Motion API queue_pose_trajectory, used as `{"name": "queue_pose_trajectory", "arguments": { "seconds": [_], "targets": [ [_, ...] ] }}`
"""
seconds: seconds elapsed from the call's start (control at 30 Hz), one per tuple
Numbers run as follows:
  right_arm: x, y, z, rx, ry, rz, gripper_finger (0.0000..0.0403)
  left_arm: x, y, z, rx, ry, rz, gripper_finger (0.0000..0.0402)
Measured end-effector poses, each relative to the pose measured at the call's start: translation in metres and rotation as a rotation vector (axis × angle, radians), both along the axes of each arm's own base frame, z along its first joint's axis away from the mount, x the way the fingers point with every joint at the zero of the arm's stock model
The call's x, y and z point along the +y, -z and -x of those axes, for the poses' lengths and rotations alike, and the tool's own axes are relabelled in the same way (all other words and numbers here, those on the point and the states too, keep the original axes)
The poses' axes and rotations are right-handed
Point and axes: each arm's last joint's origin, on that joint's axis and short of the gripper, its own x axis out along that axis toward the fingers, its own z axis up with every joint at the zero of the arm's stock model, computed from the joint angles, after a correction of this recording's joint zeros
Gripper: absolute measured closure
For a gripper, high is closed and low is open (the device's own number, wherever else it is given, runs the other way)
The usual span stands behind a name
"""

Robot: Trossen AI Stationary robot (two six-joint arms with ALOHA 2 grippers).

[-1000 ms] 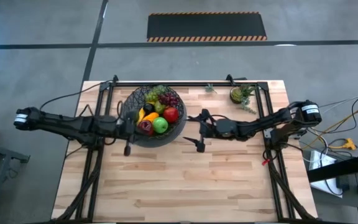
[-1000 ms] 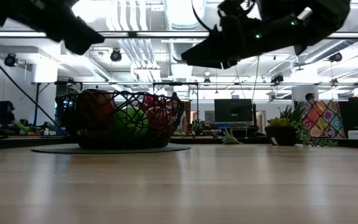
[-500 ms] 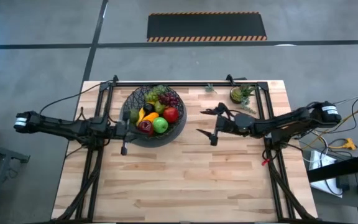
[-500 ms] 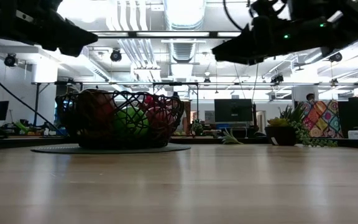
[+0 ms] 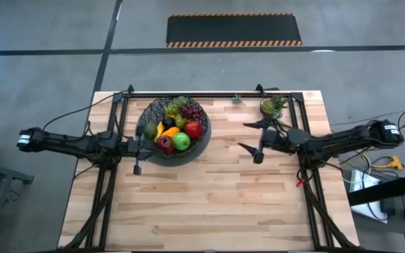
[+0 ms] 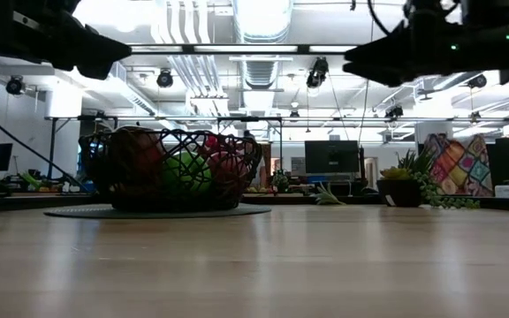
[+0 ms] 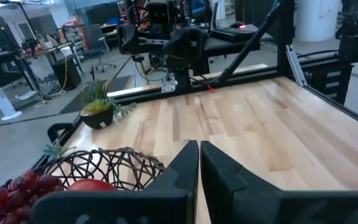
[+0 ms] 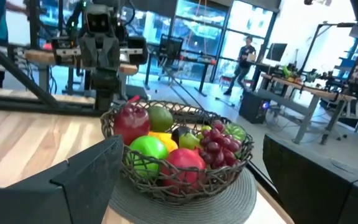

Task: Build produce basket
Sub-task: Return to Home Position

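We see the basket (image 5: 151, 114) on the worktop (image 5: 209, 204), heaped with the produce (image 5: 178, 131); no fruit lies outside, so only parking the arms seems left. The left gripper (image 7: 199, 147), closed and empty, hangs beside it; the right gripper (image 5: 246, 136), spread wide and empty, hangs apart.

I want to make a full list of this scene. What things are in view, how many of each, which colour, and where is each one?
basket: one, black wire, left half of the table, on the round mat
round mat: one, dark grey, under the basket
apples: two red, one green, in the basket
banana: one, yellow, in the basket
grapes: one green bunch, one dark red bunch, in the basket
potted plant: one, green, right far corner of the table
table: one, light wood
left claw: shut, beside the basket
right claw: open, empty, between the basket and the potted plant
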Motion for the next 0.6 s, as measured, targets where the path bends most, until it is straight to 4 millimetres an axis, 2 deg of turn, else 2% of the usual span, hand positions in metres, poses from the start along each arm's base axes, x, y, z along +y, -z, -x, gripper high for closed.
{"name": "queue_pose_trajectory", "arguments": {
  "seconds": [0.2, 0.6],
  "targets": [
    [0.0, 0.008, 0.024, -0.054, 0.006, -0.022, 0.0035, 0.0, 0.003, 0.003, 0.032, 0.001, -0.001, 0.0401],
    [0.001, 0.02, 0.058, -0.15, 0.029, 0.012, 0.0035, 0.001, -0.002, 0.008, -0.012, 0.002, -0.006, 0.0401]
  ]
}}
